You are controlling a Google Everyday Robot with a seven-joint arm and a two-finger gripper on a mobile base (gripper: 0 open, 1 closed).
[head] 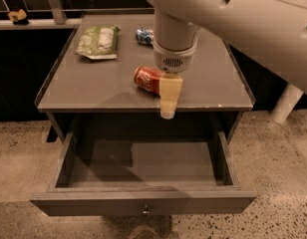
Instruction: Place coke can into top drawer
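Observation:
The coke can (147,78), red-orange with white markings, lies on its side on the grey cabinet top (93,88), near the front middle. The top drawer (143,200) is pulled open below and nothing lies in it; its small round knob (145,212) shows on the front panel. My gripper (168,103) hangs from the big white arm just right of the can, its cream fingers pointing down over the cabinet's front edge. It covers the can's right end. It holds nothing that I can see.
A green snack bag (98,41) lies at the back left of the cabinet top. A blue-and-silver can (143,35) lies at the back, partly behind the arm. A white post (285,103) stands on the speckled floor to the right.

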